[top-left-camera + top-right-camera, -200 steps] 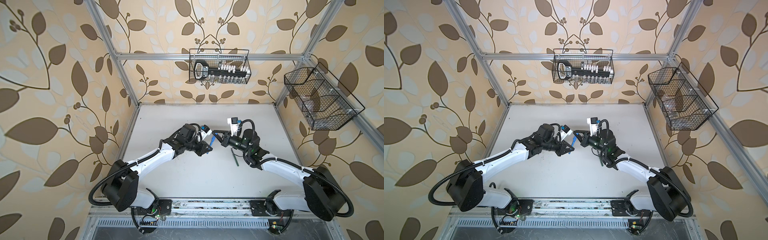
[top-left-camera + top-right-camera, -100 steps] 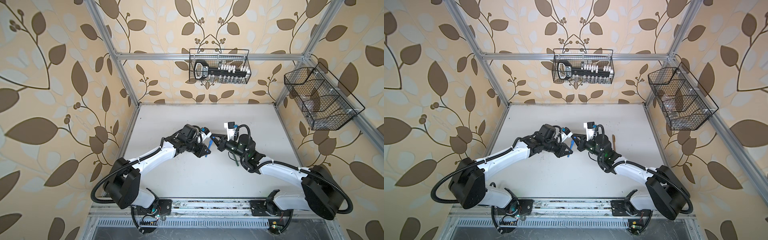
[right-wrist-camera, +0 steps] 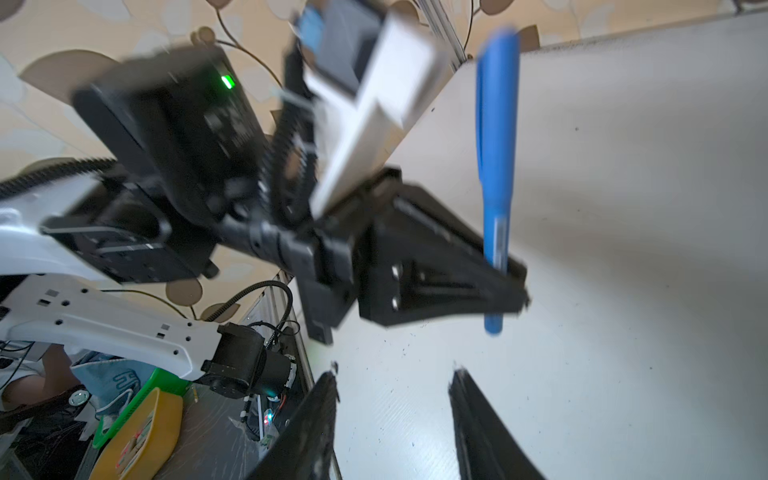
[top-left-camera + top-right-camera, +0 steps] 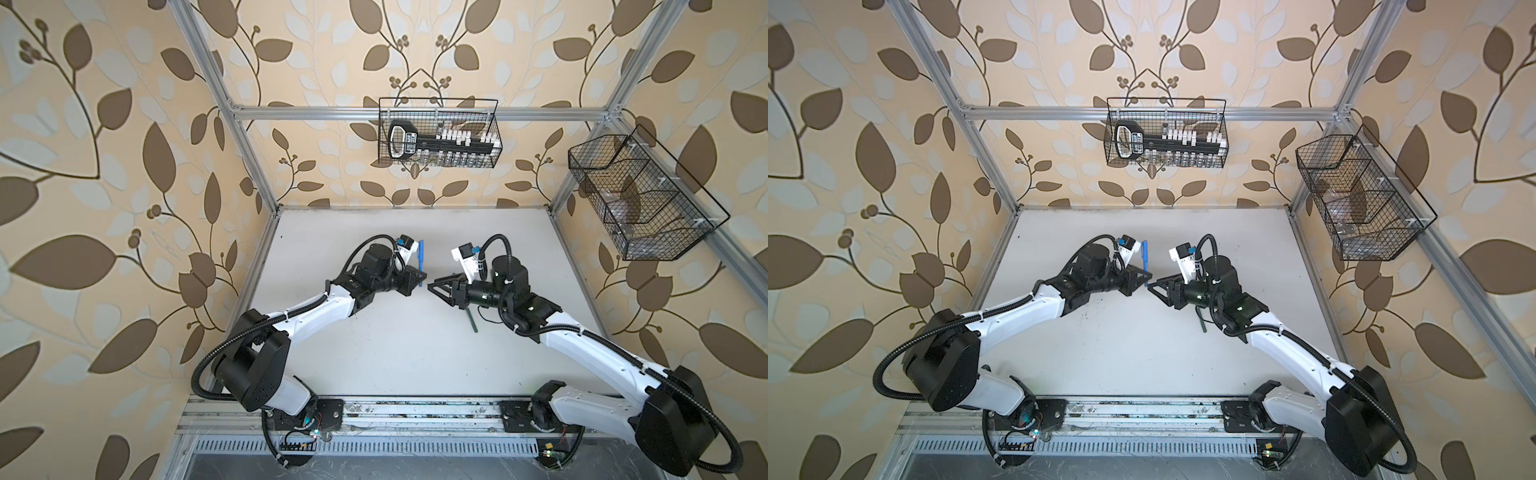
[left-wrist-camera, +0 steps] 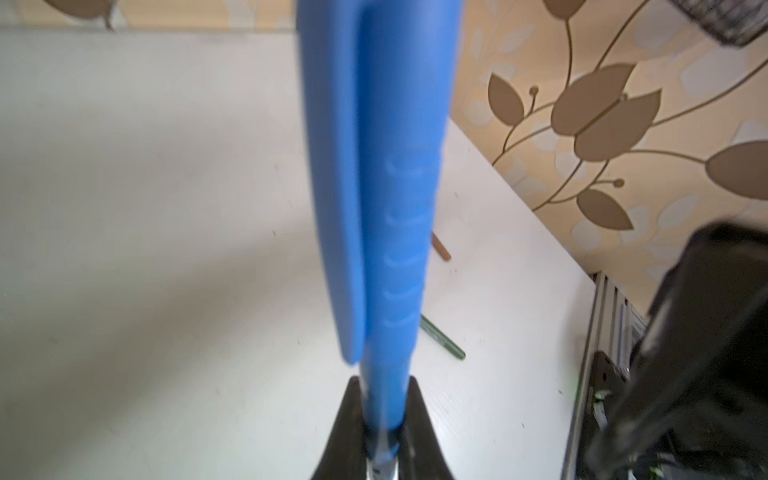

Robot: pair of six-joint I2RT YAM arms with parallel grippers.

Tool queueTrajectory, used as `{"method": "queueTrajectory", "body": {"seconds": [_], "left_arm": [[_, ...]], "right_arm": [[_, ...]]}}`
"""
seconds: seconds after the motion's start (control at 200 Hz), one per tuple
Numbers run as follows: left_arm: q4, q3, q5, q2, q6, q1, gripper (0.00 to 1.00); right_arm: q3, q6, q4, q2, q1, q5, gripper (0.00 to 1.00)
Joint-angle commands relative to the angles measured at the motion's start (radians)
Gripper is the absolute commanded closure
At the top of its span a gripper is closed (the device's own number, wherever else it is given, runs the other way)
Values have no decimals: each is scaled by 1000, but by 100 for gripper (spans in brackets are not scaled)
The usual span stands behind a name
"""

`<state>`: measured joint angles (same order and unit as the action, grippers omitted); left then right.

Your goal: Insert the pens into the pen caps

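Pinching the blue pen (image 5: 386,208) near one end, left gripper (image 5: 382,399) jaws press on it; right gripper (image 3: 395,376) jaws stand spread, empty, close by.

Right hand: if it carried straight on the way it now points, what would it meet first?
Probably the left hand, shut on the slim blue plastic pen, which sits just ahead of the open right hand; the gap between them is hard to judge.

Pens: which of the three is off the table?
The blue pen, clamped in the left gripper and held above the table. The green pen and the brown pen both lie flat on it.
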<state>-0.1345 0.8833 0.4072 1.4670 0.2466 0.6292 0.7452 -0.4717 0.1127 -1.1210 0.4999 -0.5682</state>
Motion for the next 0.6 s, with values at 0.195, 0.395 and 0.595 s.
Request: {"method": "queueTrajectory", "body": {"seconds": [0.195,0.395,0.595], "left_arm": [[45,-64,-13,-177,81,95,100],[41,-90,-6,-250,101,96,100],[46,-99,7,-260,107,98,100]], "right_arm": [[69,57,-69,-23,-41,-117,47],[74,63,-49,-51,-28,-131,46],[90,45,10,-69,-8,-139,46]]}}
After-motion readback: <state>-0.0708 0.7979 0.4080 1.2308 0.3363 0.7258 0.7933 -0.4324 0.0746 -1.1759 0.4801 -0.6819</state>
